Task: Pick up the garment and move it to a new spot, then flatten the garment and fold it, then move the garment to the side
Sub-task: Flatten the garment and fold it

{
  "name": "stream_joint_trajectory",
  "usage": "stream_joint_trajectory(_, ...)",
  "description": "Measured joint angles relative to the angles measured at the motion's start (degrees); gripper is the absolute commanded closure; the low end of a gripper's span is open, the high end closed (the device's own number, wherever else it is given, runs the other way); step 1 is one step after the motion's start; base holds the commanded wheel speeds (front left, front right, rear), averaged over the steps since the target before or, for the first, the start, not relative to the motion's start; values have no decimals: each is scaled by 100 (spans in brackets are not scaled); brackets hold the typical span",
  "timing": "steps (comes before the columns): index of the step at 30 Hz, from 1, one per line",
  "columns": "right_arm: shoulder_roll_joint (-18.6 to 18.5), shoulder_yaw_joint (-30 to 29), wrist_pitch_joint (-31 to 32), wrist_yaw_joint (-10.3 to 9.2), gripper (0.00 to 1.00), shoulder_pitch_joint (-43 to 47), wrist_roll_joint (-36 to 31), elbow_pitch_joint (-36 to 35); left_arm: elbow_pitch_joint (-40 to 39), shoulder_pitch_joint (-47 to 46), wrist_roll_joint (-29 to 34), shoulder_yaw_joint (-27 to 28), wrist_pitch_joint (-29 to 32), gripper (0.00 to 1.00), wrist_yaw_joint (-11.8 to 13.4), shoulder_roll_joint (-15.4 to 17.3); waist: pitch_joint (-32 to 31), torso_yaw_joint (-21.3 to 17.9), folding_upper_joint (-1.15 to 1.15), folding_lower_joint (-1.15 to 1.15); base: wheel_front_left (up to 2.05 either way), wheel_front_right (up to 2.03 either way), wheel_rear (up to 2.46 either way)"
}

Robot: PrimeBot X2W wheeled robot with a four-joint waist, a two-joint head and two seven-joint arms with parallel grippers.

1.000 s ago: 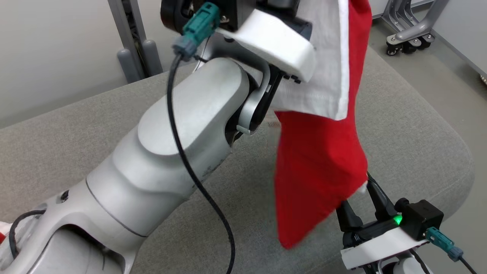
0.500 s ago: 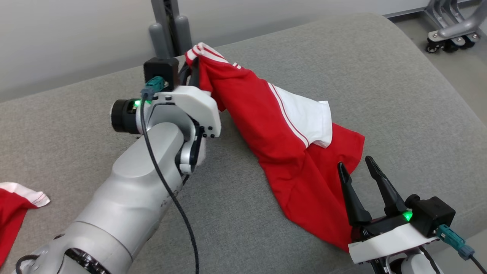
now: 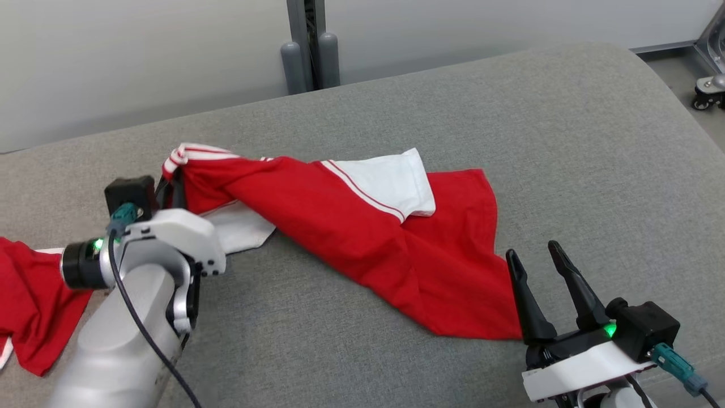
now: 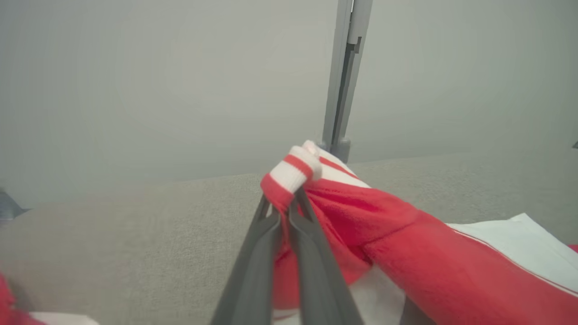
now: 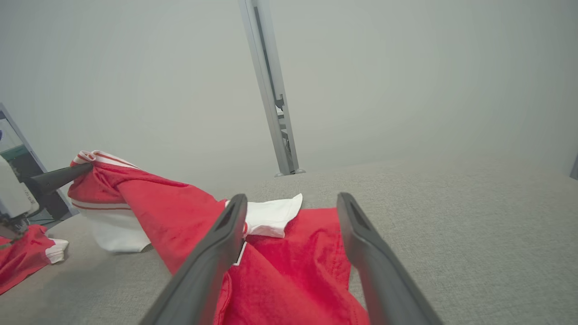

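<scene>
Second red garment (image 3: 31,300) near left tool (image 3: 171,187)

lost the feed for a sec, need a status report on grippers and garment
Left gripper shut on garment at striped cuff. Right gripper open, over its lower edge. It lies crumpled on cushion, not yet flat. Second red garment beside left arm.

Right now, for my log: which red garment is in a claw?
The middle garment, striped cuff pinched by the left claw; the left-edge garment lies loose.
</scene>
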Motion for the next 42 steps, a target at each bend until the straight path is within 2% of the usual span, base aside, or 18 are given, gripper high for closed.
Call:
stream_joint_trajectory(1,-1,1,0,0,0,28,-9,1,-79,179,64,113,0,94,36,47,-27,20,0,0,0,0,0)
stream_joint_trajectory(3,0,0,0,0,0,81,-23,4,-233,513,187,288,0,19,57,120,-69,59,0,0,0,0,0)
stream_joint_trajectory(4,-1,1,0,0,0,87,-30,5,-294,671,227,361,0,5,67,146,-89,79,0,0,0,0,0)
stream_joint_trajectory(5,-1,0,0,0,0,87,-42,3,-354,822,276,428,0,0,71,165,-107,99,0,0,0,0,0)
stream_joint_trajectory(13,0,29,0,0,0,201,-59,25,-1043,1780,712,973,-5,0,170,254,-294,214,0,0,0,0,0)
stream_joint_trajectory(18,1,1,0,0,0,292,-116,44,-2061,2416,1250,1262,-8,0,375,166,-412,299,0,0,0,0,0)
stream_joint_trajectory(22,-2,0,0,0,0,377,-159,73,-2842,2833,1579,1512,-8,0,338,107,-527,389,0,0,0,0,0)
stream_joint_trajectory(27,-1,-2,0,0,0,433,-199,91,-3570,3361,2006,1689,-9,0,297,-210,-627,536,0,0,0,0,0)
stream_joint_trajectory(42,1,44,0,0,0,553,-193,359,-4174,4301,3144,1989,-8,0,-137,-688,-792,853,0,0,0,0,0)
